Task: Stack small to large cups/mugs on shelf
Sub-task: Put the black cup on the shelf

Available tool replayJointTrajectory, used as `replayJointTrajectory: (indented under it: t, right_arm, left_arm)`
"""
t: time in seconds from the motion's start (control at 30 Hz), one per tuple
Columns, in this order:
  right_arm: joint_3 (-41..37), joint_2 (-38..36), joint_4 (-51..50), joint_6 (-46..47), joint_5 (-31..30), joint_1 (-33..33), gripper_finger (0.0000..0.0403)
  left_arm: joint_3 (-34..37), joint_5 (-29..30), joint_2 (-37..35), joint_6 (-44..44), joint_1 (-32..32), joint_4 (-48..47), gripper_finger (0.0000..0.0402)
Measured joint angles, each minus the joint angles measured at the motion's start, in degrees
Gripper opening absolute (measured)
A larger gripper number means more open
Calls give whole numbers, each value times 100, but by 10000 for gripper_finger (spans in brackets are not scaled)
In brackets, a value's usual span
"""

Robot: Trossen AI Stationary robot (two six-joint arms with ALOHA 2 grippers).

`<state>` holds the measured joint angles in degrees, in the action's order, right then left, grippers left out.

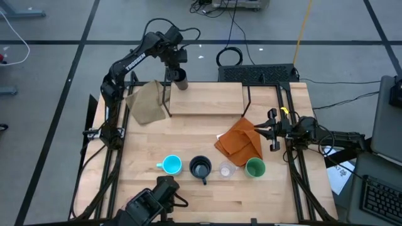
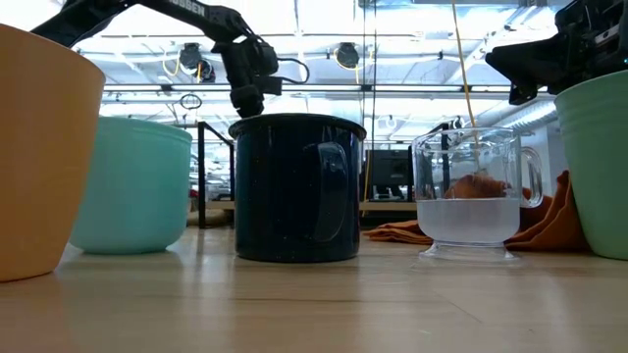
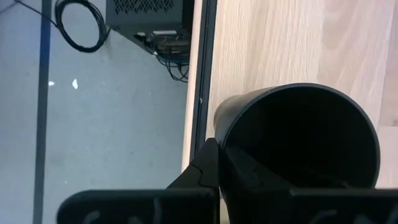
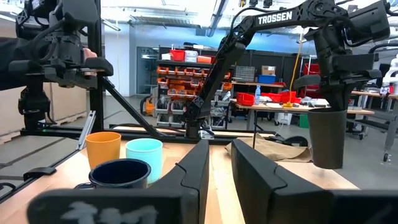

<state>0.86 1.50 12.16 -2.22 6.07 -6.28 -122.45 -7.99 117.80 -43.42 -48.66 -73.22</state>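
My left gripper (image 1: 178, 70) is shut on the dark brown cup (image 1: 181, 80), which hangs over the far left corner of the light-wood shelf (image 1: 207, 103). Near the table's front edge stand, in a row, the light blue mug (image 1: 171, 165), the navy mug (image 1: 200, 167), the clear cup (image 1: 226, 169) and the green cup (image 1: 255, 167), each on its base. The orange cup (image 4: 103, 149) stands beside the light blue mug. My right gripper (image 1: 264, 130) waits at the table's right side with a narrow gap between its fingers and nothing in it. My left gripper holds the dark brown cup by its rim (image 3: 225, 134), the wall pinched with one finger outside (image 3: 208, 165) and the other inside the opening. The fingers come from above, slanting down. The cup hangs upright below them (image 4: 326, 140), lifted clear of the shelf.
An orange cloth (image 1: 240, 139) lies between the shelf and the row of cups. A tan cloth (image 1: 147, 102) lies at the shelf's left end. The shelf's thin black legs (image 1: 166, 100) stand close to the hanging cup. A black box (image 1: 257, 73) sits beyond the far edge.
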Motion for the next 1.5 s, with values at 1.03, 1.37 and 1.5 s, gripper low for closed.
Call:
replayJointTrajectory:
  t: [1.03,1.37,1.5]
  right_arm:
    - [0,0,-4,0,0,2,61]
    - [-2,0,-4,2,2,2,61]
    - [-1,1,-4,0,0,2,61]
  left_arm:
    - [7,-172,264,185,-75,-166,0]
    - [7,9,334,149,-92,-67,0]
    - [7,4,337,160,-117,-84,0]
